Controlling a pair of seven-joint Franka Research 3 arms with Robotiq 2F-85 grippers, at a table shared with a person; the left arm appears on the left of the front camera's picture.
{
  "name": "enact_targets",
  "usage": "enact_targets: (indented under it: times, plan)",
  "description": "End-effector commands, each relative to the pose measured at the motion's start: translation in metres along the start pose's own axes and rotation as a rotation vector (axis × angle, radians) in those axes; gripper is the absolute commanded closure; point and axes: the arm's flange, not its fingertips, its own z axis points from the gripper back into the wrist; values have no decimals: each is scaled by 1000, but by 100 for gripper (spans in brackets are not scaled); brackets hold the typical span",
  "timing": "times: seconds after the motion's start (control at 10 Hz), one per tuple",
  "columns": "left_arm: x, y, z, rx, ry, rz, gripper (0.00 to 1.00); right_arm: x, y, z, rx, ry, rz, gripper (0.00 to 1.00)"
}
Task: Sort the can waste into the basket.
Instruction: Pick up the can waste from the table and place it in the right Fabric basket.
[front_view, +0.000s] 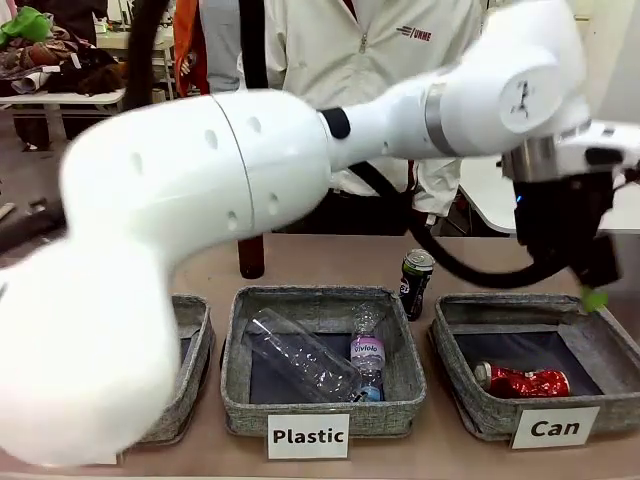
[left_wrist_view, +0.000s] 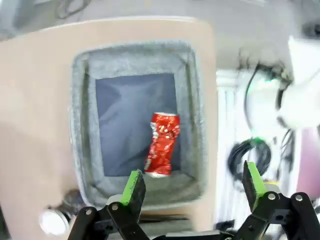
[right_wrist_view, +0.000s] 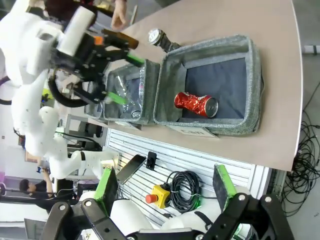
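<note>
Task status: partly complete, judging from how things lie. The dented red can (front_view: 522, 380) lies on its side on the dark lining inside the Can basket (front_view: 500, 308), toward that basket's near edge. The black-and-green can (front_view: 416, 283) stands upright on the table outside the Can basket, just beyond its far left corner. Its silver top faces up and nothing grips it. By my reading, this second can is the one can left to sort. The left gripper (left_wrist_view: 193, 179) hangs above the Can basket's near right part. Its fingers are spread wide apart and hold nothing, and the red can lies free below them. The right gripper (right_wrist_view: 165, 181) is well back from the Can basket, off the table's near edge. Its fingers are likewise apart and empty. Legible writing: a white card (front_view: 555, 428) on the Can basket's front wall reads "Can". A like card (front_view: 309, 436) on the neighbouring basket (front_view: 240, 390) to the Can basket's left reads "Plastic". That basket holds clear bottles (front_view: 300, 355), one with a purple label whose print is too small to read reliably. The white print on the red can and the red lettering on the person's jacket (front_view: 413, 33) beyond the Can basket cannot be read with certainty.
</note>
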Motion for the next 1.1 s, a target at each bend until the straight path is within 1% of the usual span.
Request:
enact_targets:
  times: [0.0,0.1,0.3,0.4,0.5,0.6,0.8,0.9,1.0]
  plan:
    - [-140,-54,22,43,-128,186,0,-1,4,-1,7,-9,-14,0]
    - [-176,-63,44,101,-198,255,0,0,0,0,0,0,0,0]
    - [-234,-73,85,112,-216,373,0,6,6,-15,-25,9,-31,0]
    - [-260,-68,110,184,-249,447,0,8,10,-18,-14,5,-32,0]
    - [-294,-60,138,119,-266,536,0,8,13,-22,-16,8,-32,0]
    - [-322,-55,158,109,-334,603,0,7,14,-25,-17,21,-39,0]
    - [-371,-59,189,93,-480,660,0,10,18,-35,-25,46,-41,0]
    - [-405,-65,212,102,-564,701,0,9,25,-46,-48,77,-28,0]
    - [-441,-65,240,116,-632,785,0,9,34,-59,-63,95,-17,0]
